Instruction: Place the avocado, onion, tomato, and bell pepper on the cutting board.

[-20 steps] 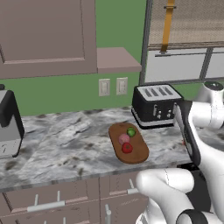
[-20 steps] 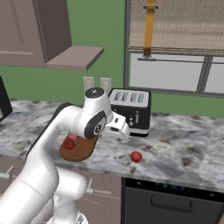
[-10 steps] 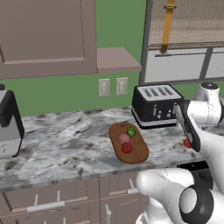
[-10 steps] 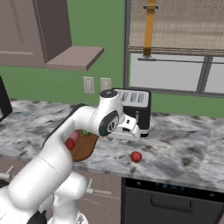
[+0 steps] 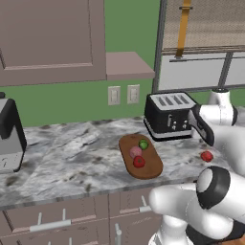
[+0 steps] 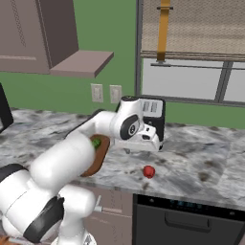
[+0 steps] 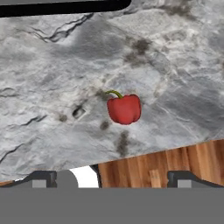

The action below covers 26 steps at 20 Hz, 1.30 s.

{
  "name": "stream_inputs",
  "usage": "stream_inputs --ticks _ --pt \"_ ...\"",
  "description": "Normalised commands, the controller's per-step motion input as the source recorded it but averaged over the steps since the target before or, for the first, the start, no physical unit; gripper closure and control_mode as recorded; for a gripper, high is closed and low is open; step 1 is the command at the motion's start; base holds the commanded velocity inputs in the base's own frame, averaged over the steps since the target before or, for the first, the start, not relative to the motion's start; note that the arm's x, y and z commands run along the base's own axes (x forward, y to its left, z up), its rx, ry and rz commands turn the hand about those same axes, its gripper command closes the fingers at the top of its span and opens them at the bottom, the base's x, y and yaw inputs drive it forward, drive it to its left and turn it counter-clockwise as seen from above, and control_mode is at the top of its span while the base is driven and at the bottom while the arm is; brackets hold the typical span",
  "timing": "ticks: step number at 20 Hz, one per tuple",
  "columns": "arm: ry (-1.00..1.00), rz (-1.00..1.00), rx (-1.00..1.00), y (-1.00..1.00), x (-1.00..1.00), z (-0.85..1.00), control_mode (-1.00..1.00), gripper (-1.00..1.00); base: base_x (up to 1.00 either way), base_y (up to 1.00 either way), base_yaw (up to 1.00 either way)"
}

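Below my fingers [image 7: 112,177], spread wide apart and holding nothing, a small glossy red bell pepper [image 7: 124,108] with a curled green stem lies alone on the grey marbled stone surface [image 7: 52,78], so I judge I hang here to line up a grasp. Well to my left, the reddish-brown oval wooden cutting board [image 5: 152,167] already carries the bright-green avocado [image 5: 143,144], pinkish onion [image 5: 135,151] and deep-red tomato [image 5: 139,161], leaving the pepper last.

We see surface [image 5: 72,158] as grey veined marble, polished; cutting board [image 5: 152,167] reddish wood, matt; bell pepper [image 7: 124,108] smooth, glossy; toaster [image 5: 168,115] dark, shiny.
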Motion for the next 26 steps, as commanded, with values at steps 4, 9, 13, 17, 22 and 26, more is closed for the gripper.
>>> stream_inputs --ticks 4,9,13,17,22,26 --pt "0.09 0.01 0.0 -0.03 0.26 -0.33 -1.0 -1.0 0.0 0.0 0.0" --pt "0.04 0.03 0.0 -0.15 0.2 -0.26 -1.0 -1.0 0.0 0.0 0.0" --pt "0.0 0.03 0.0 -0.11 0.18 -0.08 -1.0 -1.0 0.0 0.0 0.0" --pt "0.0 0.04 0.07 -0.04 0.14 0.0 -1.0 -1.0 0.0 0.0 0.0" --pt "0.0 0.02 0.03 -0.02 0.12 -0.09 -1.0 -1.0 0.0 0.0 0.0" --pt "0.01 0.0 0.0 -0.1 0.09 -0.19 -1.0 -1.0 0.0 0.0 0.0"
